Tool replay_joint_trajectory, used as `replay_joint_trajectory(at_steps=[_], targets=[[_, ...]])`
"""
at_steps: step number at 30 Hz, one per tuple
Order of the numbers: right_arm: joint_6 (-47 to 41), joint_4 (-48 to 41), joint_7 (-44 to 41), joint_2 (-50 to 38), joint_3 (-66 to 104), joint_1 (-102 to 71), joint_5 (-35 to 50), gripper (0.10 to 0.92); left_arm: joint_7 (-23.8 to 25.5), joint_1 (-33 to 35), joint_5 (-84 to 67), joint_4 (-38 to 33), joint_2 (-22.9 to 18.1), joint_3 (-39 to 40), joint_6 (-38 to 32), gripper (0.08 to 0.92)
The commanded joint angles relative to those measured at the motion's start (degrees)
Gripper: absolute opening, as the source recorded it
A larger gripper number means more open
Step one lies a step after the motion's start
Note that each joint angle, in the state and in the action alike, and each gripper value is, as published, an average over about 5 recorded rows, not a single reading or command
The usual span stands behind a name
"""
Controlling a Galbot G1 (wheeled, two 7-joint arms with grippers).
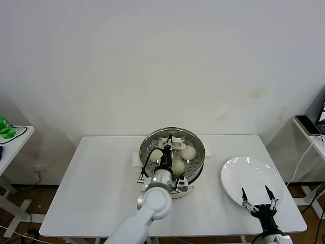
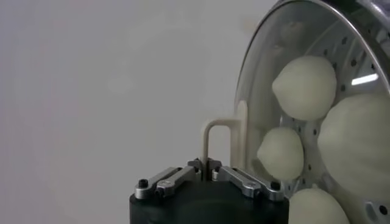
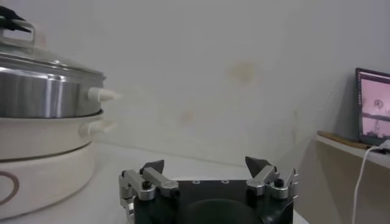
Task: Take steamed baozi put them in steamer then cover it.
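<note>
My left pincer (image 1: 169,144) is over the middle of the steamer (image 1: 147,147), pressed together on the cream bar handle of the cover (image 2: 256,79), and the wrist view shows the fingers closed round that thin handle with the glass lid beyond it. The right wrist view shows the lid lying on the steel pot, so I judge it is seated or very nearly so. Through the glass I count four steamed baozi (image 2: 304,87) on the perforated tray, three of them plain in the head view, packed close together. The steamer stands at the centre of the tabletop (image 1: 101,178), towards its far edge. My right pincer (image 1: 259,195) hangs spread and empty over the near edge of the white plate (image 1: 238,173), on the right of the tabletop and well apart from the pot. The risks I see are these: if I let go while the rim is not level all round, the lid could tip or slide off the steel edge; if I lift away before the fingers have truly parted, I could drag the cover up or askew; and a bun standing too high could keep the lid from settling flat.
</note>
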Motion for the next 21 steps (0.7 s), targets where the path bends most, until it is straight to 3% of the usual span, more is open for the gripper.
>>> replay_joint_trajectory(at_steps=[1, 16, 21], targets=[[0.0, 0.0, 0.0, 0.0, -0.1, 0.0, 0.1, 0.823, 0.0, 0.1, 0.4, 0.2, 0.1, -0.1, -0.2, 0.131], [0.0, 0.1, -0.2, 0.0, -0.3, -0.1, 0.4, 0.823, -0.5, 0.5, 0.9, 0.2, -0.5, -0.3, -0.8, 0.14], [-0.1, 0.2, -0.3, 0.0, -0.4, -0.1, 0.5, 0.823, -0.5, 0.7, 1.1, -0.3, -0.4, -0.4, -0.9, 0.257]])
